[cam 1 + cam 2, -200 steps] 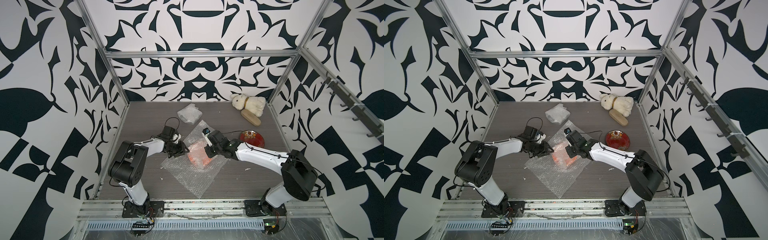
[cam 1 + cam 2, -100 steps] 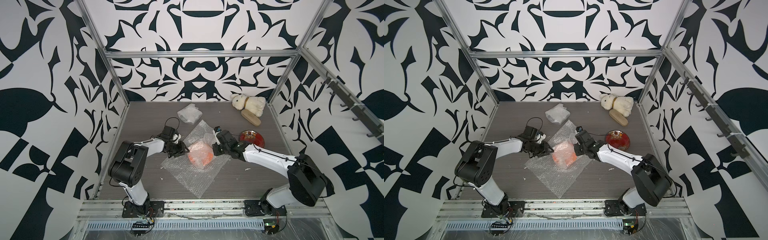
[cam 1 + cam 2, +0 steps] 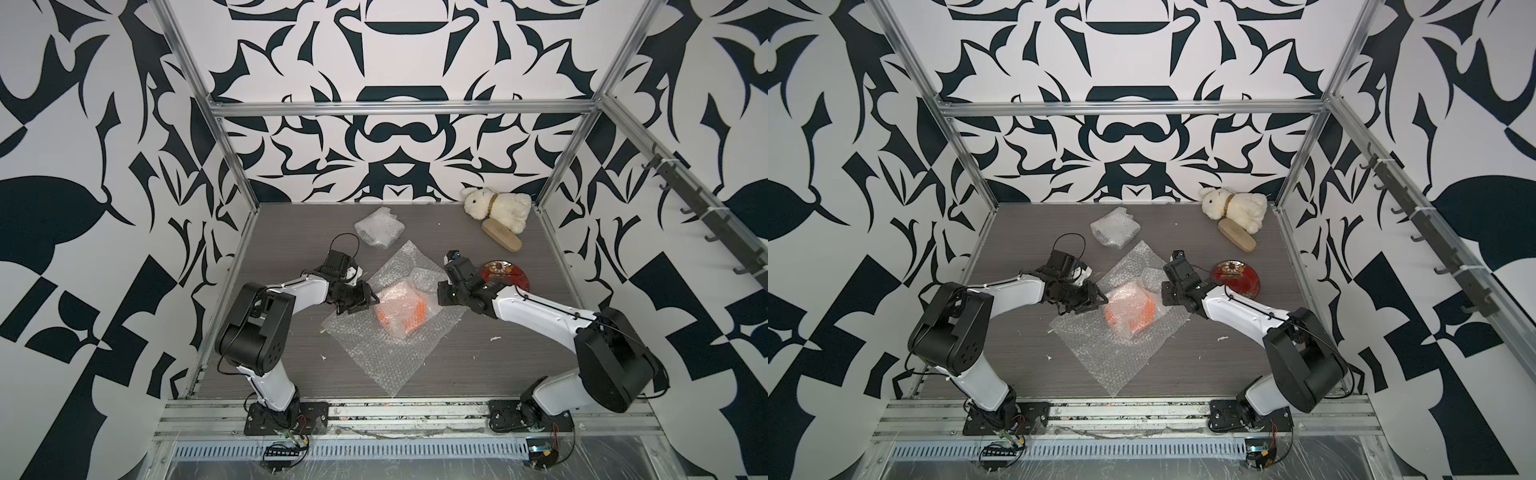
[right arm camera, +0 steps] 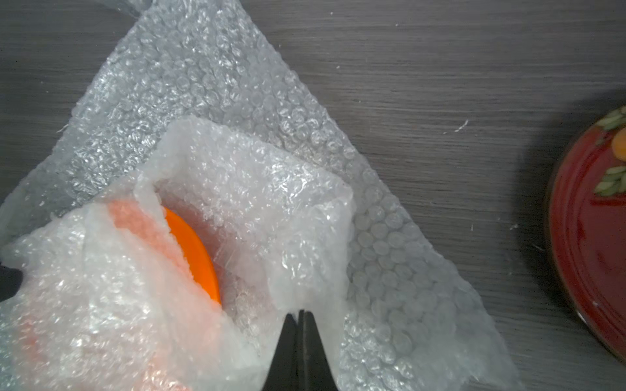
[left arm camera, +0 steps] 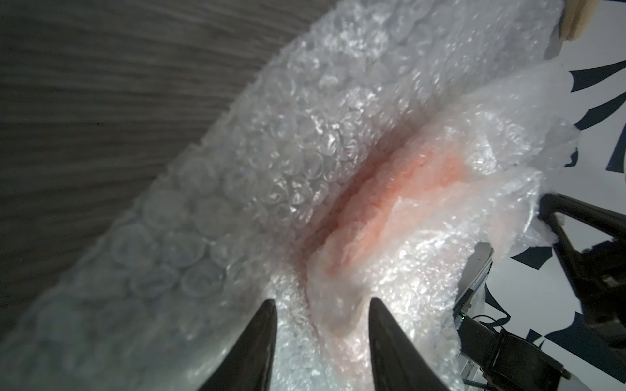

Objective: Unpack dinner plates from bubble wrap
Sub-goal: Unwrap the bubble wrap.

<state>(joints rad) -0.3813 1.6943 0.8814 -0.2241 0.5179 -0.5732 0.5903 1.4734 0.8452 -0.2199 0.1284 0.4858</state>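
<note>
An orange plate (image 3: pixel 405 313) (image 3: pixel 1133 313) lies half wrapped on a spread sheet of bubble wrap (image 3: pixel 386 357) at the table's middle. Its bare edge (image 4: pixel 193 250) shows in the right wrist view. My right gripper (image 3: pixel 441 293) (image 4: pixel 301 313) is shut on a flap of the wrap, held off to the plate's right. My left gripper (image 3: pixel 365 299) (image 5: pixel 320 303) sits at the bundle's left side, jaws apart, with a fold of wrap between them. A dark red floral plate (image 3: pixel 505 274) (image 4: pixel 589 237) lies bare to the right.
A closed bubble-wrap bundle (image 3: pixel 379 227) lies at the back centre; what it holds is hidden. A white plush rabbit (image 3: pixel 498 208) and a tan wooden brush (image 3: pixel 500 241) sit in the back right corner. Metal frame posts line the table's sides.
My right gripper has drawn to the right with the flap, peeling it off the orange plate. The left gripper has stayed at the bundle's left side, its jaws a little wider.
</note>
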